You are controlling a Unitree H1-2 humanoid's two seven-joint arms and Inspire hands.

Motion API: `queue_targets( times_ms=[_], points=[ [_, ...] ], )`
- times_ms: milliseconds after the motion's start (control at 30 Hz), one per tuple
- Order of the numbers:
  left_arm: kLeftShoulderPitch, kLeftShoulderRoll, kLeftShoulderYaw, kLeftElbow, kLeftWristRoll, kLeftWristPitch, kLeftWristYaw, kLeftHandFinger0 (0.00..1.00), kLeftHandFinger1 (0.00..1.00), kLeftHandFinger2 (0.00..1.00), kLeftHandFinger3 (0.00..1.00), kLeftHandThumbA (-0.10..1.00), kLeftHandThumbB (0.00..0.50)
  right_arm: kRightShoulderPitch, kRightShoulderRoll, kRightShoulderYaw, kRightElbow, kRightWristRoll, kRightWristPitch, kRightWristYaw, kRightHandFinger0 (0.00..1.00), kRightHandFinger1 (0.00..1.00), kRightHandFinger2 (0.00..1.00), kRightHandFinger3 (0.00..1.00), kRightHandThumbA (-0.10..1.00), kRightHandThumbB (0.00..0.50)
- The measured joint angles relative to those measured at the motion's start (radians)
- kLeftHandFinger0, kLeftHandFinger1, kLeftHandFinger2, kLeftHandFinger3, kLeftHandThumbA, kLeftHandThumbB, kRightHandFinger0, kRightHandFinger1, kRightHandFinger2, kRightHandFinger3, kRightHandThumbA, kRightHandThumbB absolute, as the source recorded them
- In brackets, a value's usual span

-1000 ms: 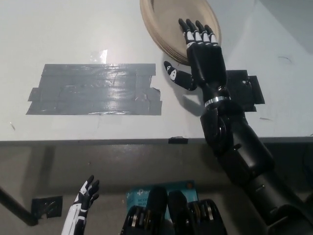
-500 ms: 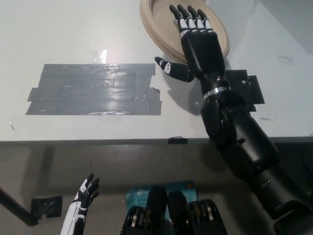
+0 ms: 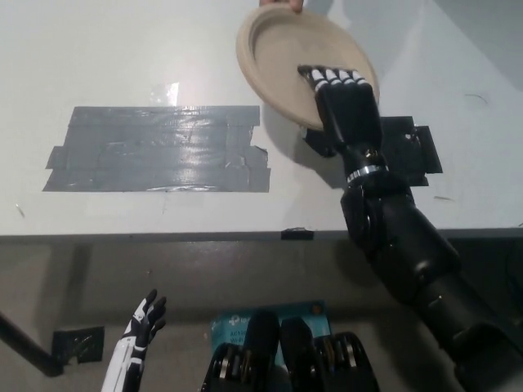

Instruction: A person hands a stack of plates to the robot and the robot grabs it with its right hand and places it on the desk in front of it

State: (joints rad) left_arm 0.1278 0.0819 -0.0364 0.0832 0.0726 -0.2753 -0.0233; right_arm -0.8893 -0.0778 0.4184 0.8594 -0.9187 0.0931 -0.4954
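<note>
While a person's fingers [image 3: 282, 4] hold its far rim, the stack of plates [image 3: 274, 53] hangs over the desk [image 3: 122, 49], near edge gripped by the right hand [image 3: 347, 106]; left hand [image 3: 143, 322] rests low, fingers apart

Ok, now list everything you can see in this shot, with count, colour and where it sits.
stack of plates: one, beige, over the desk's far side, top middle
desk: one, white, fills the upper picture
tape patch: one, grey, on the desk, left of centre
black patch: one, black, on the desk beside the right wrist
tape strip: one, small, black, on the desk's near edge
person's hand: one, at the plates' far rim, picture's top edge
right robot hand: one, black, fingers over the plates' near rim, thumb partly hidden
left robot hand: one, white, open, resting below the desk, lower left
</note>
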Motion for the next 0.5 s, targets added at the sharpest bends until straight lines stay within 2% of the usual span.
queue_targets(
  times_ms=[33, 67, 100, 167, 233, 267, 300, 333, 367, 400, 433, 467, 500],
  points=[
    [0.0, 0.0, 0.0, 0.0, 0.0, 0.0, 0.0, 1.0, 1.0, 1.0, 1.0, 1.0, 0.206, -0.001, 0.0, 0.001, 0.009, 0.0, -0.001, -0.004, 0.0, 0.13, 0.69, 0.36, -0.1, 0.24],
    [0.0, 0.0, 0.0, 0.0, 0.0, 0.0, 0.0, 1.0, 1.0, 1.0, 1.0, 1.0, 0.204, -0.002, 0.0, 0.001, 0.03, 0.0, -0.008, -0.024, 0.0, 0.19, 0.79, 0.5, -0.1, 0.226],
    [0.0, 0.0, 0.0, 0.0, 0.0, 0.0, 0.0, 1.0, 1.0, 1.0, 1.0, 1.0, 0.206, -0.002, 0.0, 0.002, 0.055, 0.001, -0.019, -0.044, 0.0, 0.2, 0.81, 0.56, -0.1, 0.214],
    [0.0, 0.0, 0.0, 0.0, 0.0, 0.0, 0.0, 1.0, 1.0, 1.0, 1.0, 1.0, 0.211, -0.002, -0.001, 0.002, 0.088, 0.002, -0.034, -0.07, 0.0, 0.24, 0.84, 0.63, -0.1, 0.194],
    [0.0, 0.0, 0.0, 0.0, 0.0, 0.0, 0.0, 1.0, 1.0, 1.0, 1.0, 1.0, 0.218, -0.002, -0.004, 0.001, 0.11, 0.003, -0.051, -0.101, 0.0, 0.24, 0.84, 0.6, -0.1, 0.176],
    [0.0, 0.001, 0.0, 0.0, 0.0, 0.0, 0.0, 1.0, 1.0, 1.0, 1.0, 1.0, 0.225, -0.002, -0.006, 0.002, 0.115, 0.003, -0.056, -0.11, 0.0, 0.21, 0.77, 0.49, -0.1, 0.147],
    [-0.001, 0.001, 0.0, 0.0, 0.0, 0.0, 0.0, 1.0, 1.0, 1.0, 1.0, 1.0, 0.222, -0.004, -0.01, 0.001, 0.117, 0.003, -0.066, -0.127, 0.0, 0.2, 0.76, 0.45, -0.1, 0.148],
    [-0.001, 0.001, 0.0, 0.0, 0.0, 0.0, 0.0, 1.0, 1.0, 1.0, 1.0, 1.0, 0.222, -0.004, -0.012, 0.001, 0.117, 0.003, -0.07, -0.134, 0.0, 0.2, 0.76, 0.45, -0.1, 0.148],
    [-0.002, 0.001, 0.0, 0.0, 0.0, 0.0, 0.0, 1.0, 1.0, 1.0, 1.0, 1.0, 0.218, -0.006, -0.02, 0.001, 0.111, 0.003, -0.077, -0.152, 0.0, 0.2, 0.79, 0.43, -0.1, 0.168],
    [-0.003, 0.001, 0.0, 0.0, 0.0, 0.0, 0.0, 1.0, 1.0, 1.0, 1.0, 1.0, 0.22, -0.006, -0.024, 0.001, 0.107, 0.003, -0.079, -0.16, 0.0, 0.22, 0.85, 0.47, -0.1, 0.184],
    [-0.006, 0.002, 0.0, -0.001, 0.0, 0.0, 0.0, 1.0, 1.0, 1.0, 1.0, 1.0, 0.221, -0.008, -0.035, 0.001, 0.094, 0.003, -0.085, -0.177, 0.0, 0.26, 0.87, 0.56, -0.1, 0.173],
    [-0.008, 0.003, 0.0, -0.001, 0.0, 0.0, 0.0, 1.0, 1.0, 1.0, 1.0, 1.0, 0.222, -0.01, -0.041, 0.001, 0.083, 0.002, -0.087, -0.189, 0.0, 0.27, 0.86, 0.67, -0.1, 0.153],
    [-0.01, 0.003, 0.0, 0.0, 0.0, 0.0, 0.0, 1.0, 1.0, 1.0, 1.0, 1.0, 0.218, -0.012, -0.048, 0.001, 0.071, 0.0, -0.09, -0.208, 0.0, 0.29, 0.85, 0.83, -0.1, 0.158]
  ],
)
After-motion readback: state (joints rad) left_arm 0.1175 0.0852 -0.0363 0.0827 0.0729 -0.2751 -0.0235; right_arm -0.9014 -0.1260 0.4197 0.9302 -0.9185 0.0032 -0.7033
